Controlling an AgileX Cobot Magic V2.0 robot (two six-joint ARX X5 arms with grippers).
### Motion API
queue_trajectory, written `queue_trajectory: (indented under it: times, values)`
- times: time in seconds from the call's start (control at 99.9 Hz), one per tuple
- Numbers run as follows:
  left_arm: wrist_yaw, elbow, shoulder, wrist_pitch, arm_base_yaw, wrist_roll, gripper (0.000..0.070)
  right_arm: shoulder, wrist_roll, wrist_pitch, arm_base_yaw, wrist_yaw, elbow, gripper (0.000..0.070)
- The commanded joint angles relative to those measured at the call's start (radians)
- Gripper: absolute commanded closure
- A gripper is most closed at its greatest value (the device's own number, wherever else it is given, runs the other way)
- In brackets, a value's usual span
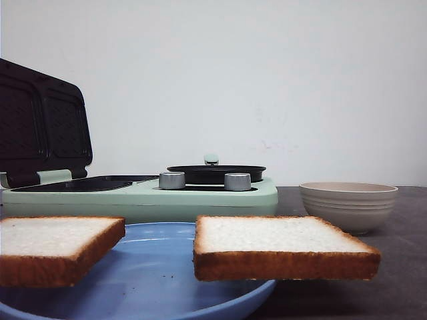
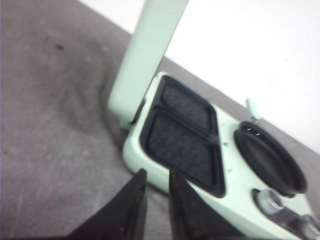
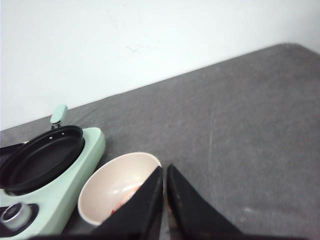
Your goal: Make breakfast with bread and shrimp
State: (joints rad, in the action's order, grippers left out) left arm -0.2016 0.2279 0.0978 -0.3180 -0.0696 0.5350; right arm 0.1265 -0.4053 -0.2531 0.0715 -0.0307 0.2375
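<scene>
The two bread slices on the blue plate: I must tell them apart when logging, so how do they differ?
The left slice is cut off by the picture's left edge; the right slice shows whole. The left slice lies fully over the blue plate; the right slice overhangs the plate's right rim. Both are thick, square, white-crumbed with golden-brown crust, lying flat.

Two bread slices [image 1: 280,245] [image 1: 57,247] on the blue plate [image 1: 160,280] occupy the near foreground, a clear gap between them. Behind, the mint breakfast maker [image 1: 200,195] spans the left and centre; its raised lid [image 1: 43,123] walls off the far left, while the grill plates [image 2: 182,137] lie exposed. The black pan [image 1: 215,173] and beige bowl [image 1: 348,203] stand apart, with bare table [image 3: 240,130] to the right of the bowl.
</scene>
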Motion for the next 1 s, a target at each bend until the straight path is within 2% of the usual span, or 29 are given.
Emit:
queue_trajectory:
  times: [0.0,0.07,0.17,0.3,0.43,0.631,0.701,0.771,0.891,0.931,0.991]
  values:
    - [-0.01,0.055,0.056,-0.031,0.0,-0.005,0.0694,0.074,-0.034,-0.029,0.0,-0.02,0.058,0.0697]
    - [-0.018,0.124,0.137,-0.08,0.0,-0.04,0.0694,0.163,-0.033,-0.069,0.0,-0.053,0.129,0.0697]
    - [-0.057,0.225,0.269,-0.145,0.0,-0.13,0.0694,0.307,-0.029,-0.15,0.0,-0.087,0.245,0.0697]
    - [-0.108,0.359,0.437,-0.271,0.0,-0.204,0.0696,0.465,0.018,-0.243,0.0,-0.111,0.378,0.0697]
    - [-0.173,0.44,0.542,-0.357,0.0,-0.208,0.0695,0.548,0.034,-0.247,0.0,-0.111,0.443,0.0697]
    - [-0.274,0.449,0.585,-0.397,0.0,-0.206,0.069,0.565,0.061,-0.268,0.0,-0.107,0.447,0.0697]
    - [-0.276,0.449,0.586,-0.414,0.0,-0.206,0.0642,0.562,0.096,-0.311,0.0,-0.107,0.447,0.0697]
    - [-0.281,0.449,0.587,-0.43,0.0,-0.206,0.0566,0.563,0.118,-0.351,0.0,-0.107,0.447,0.0696]
    - [-0.323,0.449,0.597,-0.466,0.0,-0.214,0.0375,0.565,0.153,-0.389,0.0,-0.122,0.447,0.0685]
    - [-0.334,0.449,0.603,-0.481,0.001,-0.214,0.0325,0.564,0.167,-0.391,0.0,-0.142,0.447,0.0645]
    - [-0.347,0.449,0.618,-0.505,0.008,-0.224,0.0272,0.564,0.177,-0.389,0.0,-0.18,0.447,0.0505]
